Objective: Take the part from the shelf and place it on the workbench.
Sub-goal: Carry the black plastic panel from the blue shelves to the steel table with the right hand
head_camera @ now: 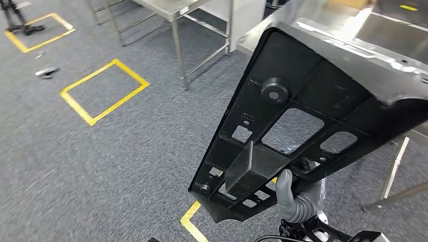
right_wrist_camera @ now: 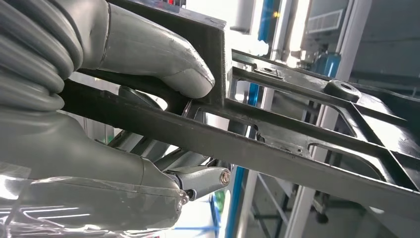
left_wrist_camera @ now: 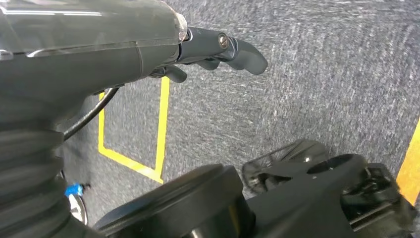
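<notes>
over the grey carpet, short of the steel workbench point(head_camera: 383, 30), we carry the black part point(head_camera: 303, 116) tilted in our right hand point(head_camera: 292, 199), thumb clamped on its lower end. held by one end, it could swing, slip or clip the bench edge. our left hand point(left_wrist_camera: 218, 49) hangs with fingers extended, holding nothing; the right hand's fingers are hidden behind the part.

Looks like a factory-style workshop or a robot test floor. Grey industrial carpet point(head_camera: 101, 161) with yellow tape squares point(head_camera: 104, 91) marking out stations, bare steel tables point(head_camera: 174, 12) on thin metal legs, and a shiny metal workbench point(head_camera: 388, 30) off to the right. The right wrist view catches blue and white metal posts point(right_wrist_camera: 265, 29) too, so shelving or machine frames.
</notes>
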Robot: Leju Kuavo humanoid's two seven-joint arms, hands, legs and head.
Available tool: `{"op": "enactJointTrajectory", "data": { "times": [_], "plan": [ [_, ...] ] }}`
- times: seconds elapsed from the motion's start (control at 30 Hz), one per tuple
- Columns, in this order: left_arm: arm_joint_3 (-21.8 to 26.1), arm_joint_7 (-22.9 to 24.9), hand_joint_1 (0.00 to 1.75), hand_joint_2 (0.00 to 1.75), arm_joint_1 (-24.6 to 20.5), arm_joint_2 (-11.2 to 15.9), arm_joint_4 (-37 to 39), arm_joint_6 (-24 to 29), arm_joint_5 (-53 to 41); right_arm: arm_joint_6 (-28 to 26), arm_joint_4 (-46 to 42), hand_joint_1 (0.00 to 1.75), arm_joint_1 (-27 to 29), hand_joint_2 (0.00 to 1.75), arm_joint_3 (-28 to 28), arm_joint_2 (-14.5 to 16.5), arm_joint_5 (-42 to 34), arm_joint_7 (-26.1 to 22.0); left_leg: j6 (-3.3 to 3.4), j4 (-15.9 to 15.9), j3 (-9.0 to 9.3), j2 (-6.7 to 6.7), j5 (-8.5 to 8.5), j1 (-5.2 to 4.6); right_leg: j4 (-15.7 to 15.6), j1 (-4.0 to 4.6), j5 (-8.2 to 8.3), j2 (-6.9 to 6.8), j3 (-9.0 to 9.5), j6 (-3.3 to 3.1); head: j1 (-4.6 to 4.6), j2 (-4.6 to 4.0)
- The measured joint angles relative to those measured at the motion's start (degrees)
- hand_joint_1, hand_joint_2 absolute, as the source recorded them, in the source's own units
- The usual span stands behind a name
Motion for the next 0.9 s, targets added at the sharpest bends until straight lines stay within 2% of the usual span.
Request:
{"op": "enactJointTrajectory", "data": {
  "times": [0.03,0.1,0.13,0.17,0.2,0.23,0.3,0.33,0.37,0.4,0.43,0.47,0.5,0.53,0.57,0.6,0.63,0.67,0.7,0.73,0.8,0.87,0.9],
  "plan": [
    [0.04,0.05,0.00,1.75,-0.08,0.04,-0.01,-0.02,0.08,0.04,-0.07,1.75,0.04,1.75,-0.01,0.00,-0.01,0.01,-0.18,1.71,-1.09,-1.65,0.27,0.22,0.06,-0.18,-0.08,1.53,0.23,-0.15,-0.06,0.00],
    [0.13,0.09,0.00,1.75,-0.17,0.09,-0.01,-0.08,0.23,0.17,-0.10,1.75,0.07,1.75,-0.01,0.00,-0.05,0.03,-0.05,2.06,-2.35,-5.20,1.38,0.62,0.94,-0.18,-0.33,4.97,-0.19,0.21,-0.09,0.00],
    [0.14,0.12,0.00,1.75,-0.07,0.08,-0.01,-0.10,0.19,0.22,-0.10,1.75,0.10,1.75,-0.01,-0.01,-0.08,0.03,0.23,-1.67,-1.05,-6.13,3.56,0.73,1.30,-0.22,-0.33,6.34,-0.50,0.69,-0.08,0.00],
    [0.14,0.08,0.00,1.75,-0.01,0.06,-0.01,-0.13,0.16,0.24,-0.10,1.75,0.11,1.75,-0.01,-0.03,-0.12,0.03,0.61,-2.91,-0.65,-6.77,3.53,0.71,1.40,-0.25,-0.18,6.98,-0.88,1.15,-0.06,0.00],
    [0.14,0.05,0.00,1.75,-0.04,-0.01,-0.01,-0.15,0.13,0.23,-0.11,1.75,0.15,1.75,-0.01,-0.05,-0.15,0.03,1.07,-3.13,-0.58,-6.34,3.56,0.72,1.32,-0.32,-0.02,7.22,-1.07,1.52,-0.07,0.00],
    [0.15,0.04,0.00,1.75,-0.07,-0.05,-0.01,-0.16,0.09,0.23,-0.11,1.75,0.17,1.75,-0.01,-0.07,-0.17,0.02,1.41,-3.42,-0.42,-5.85,3.74,0.75,1.52,-0.27,-0.15,6.65,-1.21,1.83,0.00,0.00],
    [0.16,-0.06,0.00,1.75,0.02,-0.13,-0.02,-0.18,0.02,0.15,-0.13,1.75,0.10,1.75,-0.01,-0.10,-0.19,0.01,2.05,-3.92,-0.11,-4.64,4.02,0.89,4.51,-0.17,-1.94,4.15,-2.61,2.37,0.36,0.00],
    [0.16,-0.18,0.00,1.75,0.12,-0.10,-0.03,-0.18,-0.02,0.09,-0.12,1.75,0.07,1.75,-0.01,-0.11,-0.20,0.01,2.23,-3.99,-0.01,-3.99,4.01,0.82,7.63,-0.17,-3.53,2.70,-4.10,2.60,0.57,0.00],
    [0.16,-0.32,0.00,1.75,0.21,-0.09,-0.03,-0.17,-0.09,0.03,-0.11,1.75,0.05,1.75,-0.01,-0.13,-0.20,0.01,2.36,-4.01,0.03,-3.28,3.95,0.77,11.43,-0.26,-5.18,1.91,-6.02,2.78,0.68,0.00],
    [0.16,-0.48,0.00,1.75,0.28,-0.08,-0.03,-0.16,-0.19,0.00,-0.10,1.75,0.07,1.75,-0.01,-0.15,-0.20,0.01,2.42,-3.99,0.07,-2.57,3.87,0.71,14.68,-0.39,-6.22,1.54,-7.73,2.92,0.68,0.00],
    [0.16,-0.61,0.00,1.75,0.32,-0.07,-0.03,-0.16,-0.30,-0.03,-0.09,1.75,0.10,1.75,-0.01,-0.17,-0.20,0.02,2.45,-3.99,0.16,-1.90,3.75,0.68,16.48,-0.50,-6.36,1.35,-8.73,3.00,0.69,0.00],
    [0.16,-0.72,0.00,1.75,0.35,-0.06,-0.03,-0.16,-0.43,-0.06,-0.08,1.75,0.11,1.75,-0.01,-0.21,-0.20,0.02,2.42,-3.98,0.33,-1.25,3.60,0.66,16.07,-0.58,-5.37,1.19,-8.58,2.97,0.69,0.00],
    [0.16,-0.79,0.00,1.75,0.38,-0.07,-0.03,-0.16,-0.53,-0.08,-0.09,1.75,0.11,1.75,-0.01,-0.25,-0.20,0.03,2.35,-3.99,0.60,-0.65,3.40,0.65,13.46,-0.60,-3.52,0.91,-7.25,2.84,0.70,0.00],
    [0.16,-0.86,0.00,1.75,0.41,-0.07,-0.03,-0.17,-0.59,-0.09,-0.10,1.75,0.11,1.75,-0.01,-0.27,-0.20,0.02,2.23,-4.00,0.95,-0.13,3.15,0.63,9.54,-0.52,-1.50,0.21,-5.21,2.58,0.70,0.00],
    [0.16,-0.92,0.00,1.75,0.44,-0.08,-0.03,-0.20,-0.62,-0.10,-0.10,1.75,0.08,1.75,-0.01,-0.30,-0.19,0.03,2.02,-4.00,1.21,0.38,2.86,0.49,5.76,-0.17,-0.19,-1.03,-3.19,2.24,0.70,0.00],
    [0.16,-0.96,0.00,1.75,0.50,-0.08,-0.03,-0.24,-0.63,-0.10,-0.12,1.75,0.05,1.75,-0.01,-0.32,-0.18,0.02,1.75,-4.03,1.40,0.83,2.60,0.35,3.05,0.18,0.47,-2.02,-1.79,1.87,0.72,0.00],
    [0.16,-1.00,0.00,1.75,0.55,-0.07,-0.03,-0.28,-0.63,-0.10,-0.13,1.75,0.02,1.75,-0.01,-0.33,-0.17,0.02,1.47,-4.11,1.52,1.25,2.40,0.23,1.63,0.52,0.47,-2.72,-1.12,1.53,0.71,0.00],
    [0.16,-1.02,0.00,1.75,0.59,-0.06,-0.03,-0.34,-0.63,-0.10,-0.14,1.75,0.00,1.75,-0.01,-0.34,-0.16,0.02,1.16,-4.29,1.67,1.78,2.26,0.10,1.32,0.81,0.13,-2.79,-1.03,1.24,0.72,0.00],
    [0.16,-1.05,0.00,1.75,0.56,-0.04,-0.03,-0.38,-0.63,-0.10,-0.16,1.75,0.00,1.75,-0.01,-0.35,-0.16,0.01,0.85,-4.49,2.03,2.33,2.11,0.02,1.13,0.73,0.14,-2.13,-1.03,0.95,0.72,0.00],
    [0.16,-1.08,0.00,1.75,0.53,-0.02,-0.04,-0.44,-0.63,-0.10,-0.17,1.75,0.03,1.75,-0.01,-0.36,-0.17,0.01,0.55,-4.50,2.36,2.22,1.82,0.04,0.85,0.54,0.17,-1.52,-0.84,0.68,0.69,0.00],
    [0.17,-1.22,0.00,1.75,0.51,0.02,-0.05,-0.57,-0.57,-0.09,-0.20,1.75,-0.05,1.75,-0.01,-0.37,-0.21,0.01,0.07,-2.09,1.72,0.21,0.11,0.08,0.18,0.08,0.32,-0.36,-0.35,0.10,0.58,0.00],
    [0.20,-1.50,0.00,1.75,0.36,0.06,-0.05,-0.70,-0.43,-0.06,-0.16,1.75,-0.16,1.75,-0.01,-0.39,-0.26,0.01,-0.13,4.81,-1.73,-2.27,-3.00,0.16,0.02,-0.03,0.31,0.70,-0.15,-0.31,0.47,0.00],
    [0.21,-1.64,0.00,1.75,0.14,0.10,-0.05,-0.73,-0.36,-0.05,-0.12,1.75,-0.17,1.75,-0.01,-0.40,-0.27,0.02,-0.18,8.54,-3.73,-2.71,-4.15,0.14,0.07,-0.01,0.27,1.29,-0.13,-0.45,0.45,0.00]
  ]
}}
